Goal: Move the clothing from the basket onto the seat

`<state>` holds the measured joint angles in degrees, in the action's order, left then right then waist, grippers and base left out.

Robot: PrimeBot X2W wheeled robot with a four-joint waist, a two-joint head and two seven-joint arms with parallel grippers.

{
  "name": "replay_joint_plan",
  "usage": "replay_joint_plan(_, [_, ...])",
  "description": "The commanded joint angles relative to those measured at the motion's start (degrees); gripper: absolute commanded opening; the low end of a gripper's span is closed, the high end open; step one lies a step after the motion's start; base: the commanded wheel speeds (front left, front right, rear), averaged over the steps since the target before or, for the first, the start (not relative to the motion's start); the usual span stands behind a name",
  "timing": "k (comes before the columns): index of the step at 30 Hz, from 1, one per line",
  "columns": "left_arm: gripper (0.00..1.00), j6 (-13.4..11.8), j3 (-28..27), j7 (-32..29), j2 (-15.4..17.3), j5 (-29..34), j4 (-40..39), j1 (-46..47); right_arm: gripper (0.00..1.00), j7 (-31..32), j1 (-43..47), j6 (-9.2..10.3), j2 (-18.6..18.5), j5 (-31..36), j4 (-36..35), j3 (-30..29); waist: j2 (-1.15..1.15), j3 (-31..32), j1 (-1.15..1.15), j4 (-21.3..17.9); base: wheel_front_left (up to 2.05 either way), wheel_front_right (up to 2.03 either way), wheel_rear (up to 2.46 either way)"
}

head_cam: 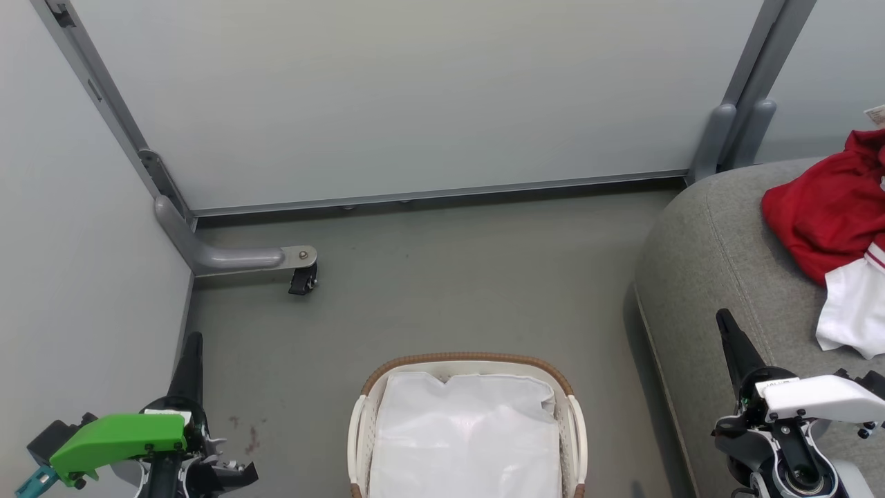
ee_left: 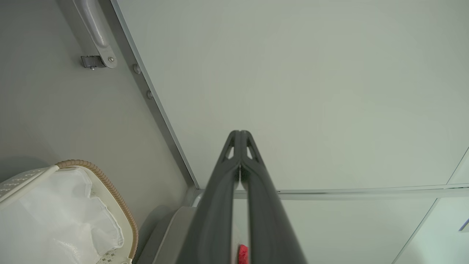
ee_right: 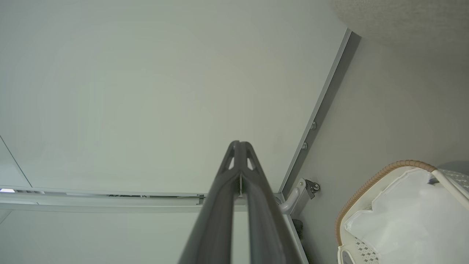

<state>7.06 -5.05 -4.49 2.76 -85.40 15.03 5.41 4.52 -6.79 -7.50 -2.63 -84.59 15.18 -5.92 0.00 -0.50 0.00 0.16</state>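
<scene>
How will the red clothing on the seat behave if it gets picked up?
Probably floppy: the red clothing lies crumpled in folds on the seat. Likely light for its size: it looks like thin fabric. A pinch at one spot would probably leave the rest hanging.

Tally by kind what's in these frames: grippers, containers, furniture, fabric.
Grippers: 2, left gripper and right gripper, both shut
Basket: 1
Seat: 1
White sheet: 1
Red clothing heap: 1
Total: 6

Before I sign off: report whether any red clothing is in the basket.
None visible: a white sheet fills the basket; red clothing lies on the seat. Beneath the sheet, cannot tell.
</scene>
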Motion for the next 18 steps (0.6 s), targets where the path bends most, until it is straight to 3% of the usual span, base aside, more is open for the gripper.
replay_joint_plan(1, [0.0,0.3,-0.3,-0.4,0.2,-1.1,-0.5,1.1,0.0,0.4,0.5,0.01,-0.4,-1.2,-0.6,-0.2,0.0,0.0,0.0,0.0,0.0,0.0,0.0])
replay_joint_plan(18, [0.0,0.6,-1.6,-2.1,0.2,-7.0,-1.1,1.1,0.0,2.2,0.9,0.01,-0.4,-7.6,-1.3,-0.7,0.0,0.3,0.0,-0.1,0.0,0.0,0.0])
